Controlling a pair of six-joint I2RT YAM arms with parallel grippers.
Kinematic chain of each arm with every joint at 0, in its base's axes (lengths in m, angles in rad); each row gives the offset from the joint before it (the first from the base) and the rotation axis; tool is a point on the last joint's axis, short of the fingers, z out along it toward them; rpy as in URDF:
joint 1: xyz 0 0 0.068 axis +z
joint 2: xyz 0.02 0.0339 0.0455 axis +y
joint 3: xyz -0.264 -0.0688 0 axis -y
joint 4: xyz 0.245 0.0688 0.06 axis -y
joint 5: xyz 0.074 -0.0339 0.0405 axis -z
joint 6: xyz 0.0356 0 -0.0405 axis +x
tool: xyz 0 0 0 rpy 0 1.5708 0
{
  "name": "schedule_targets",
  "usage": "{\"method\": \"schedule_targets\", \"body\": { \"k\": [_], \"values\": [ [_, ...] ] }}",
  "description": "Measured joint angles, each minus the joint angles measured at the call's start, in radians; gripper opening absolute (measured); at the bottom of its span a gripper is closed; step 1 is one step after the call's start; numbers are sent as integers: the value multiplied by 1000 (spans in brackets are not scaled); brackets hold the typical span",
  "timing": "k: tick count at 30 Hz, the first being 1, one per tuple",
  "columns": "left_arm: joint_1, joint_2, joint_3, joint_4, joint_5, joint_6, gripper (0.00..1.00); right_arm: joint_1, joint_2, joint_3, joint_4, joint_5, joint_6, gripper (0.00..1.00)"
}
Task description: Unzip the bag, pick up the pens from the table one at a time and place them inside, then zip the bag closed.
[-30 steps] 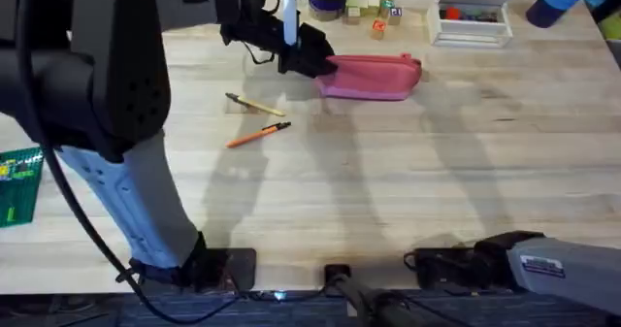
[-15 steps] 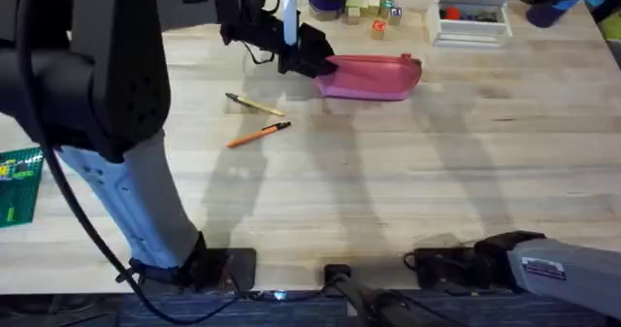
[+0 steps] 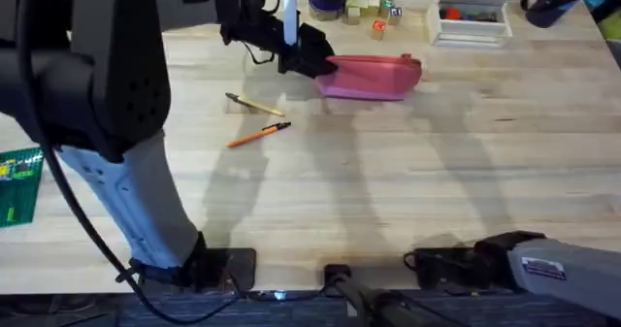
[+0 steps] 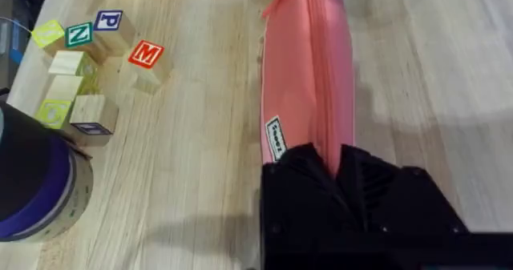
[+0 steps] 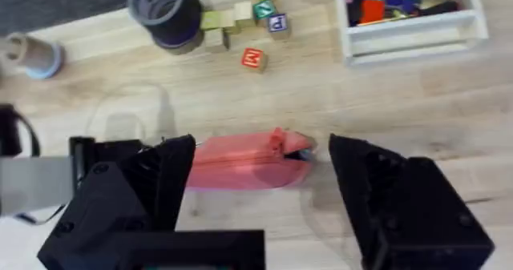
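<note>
The left hand [image 3: 312,60] is clamped on the bag's [image 3: 374,77] left end, presumably anchoring it, while the right hand [image 5: 260,198] hovers spread apart above for the zipper.

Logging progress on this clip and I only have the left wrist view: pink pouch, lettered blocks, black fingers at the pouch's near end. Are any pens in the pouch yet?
Observer: No. In the overhead view both pens lie on the table, the orange pen and the tan-yellow pen, on the near side of the bag.
Operator: Where is the other arm?
Observer: The right wrist view looks down on the bag between the right gripper's wide-open fingers, well above it.
Operator: Anything else near the bag?
Observer: A white tray of small items sits at the table's far edge.
</note>
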Motion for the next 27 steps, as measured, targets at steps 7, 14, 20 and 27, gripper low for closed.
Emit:
{"method": "schedule_targets", "body": {
  "k": [7,14,20,27],
  "values": [
    [0,0,0,0,0,0,42,-14,29,26,-102,-69,-16,995],
    [0,0,0,0,0,0,42,-39,179,182,-248,-85,-17,996],
    [0,0,0,0,0,0,42,-50,305,224,-246,-87,-17,995],
    [0,0,0,0,0,0,42,-50,366,224,-235,-122,-17,996]
  ]
}}
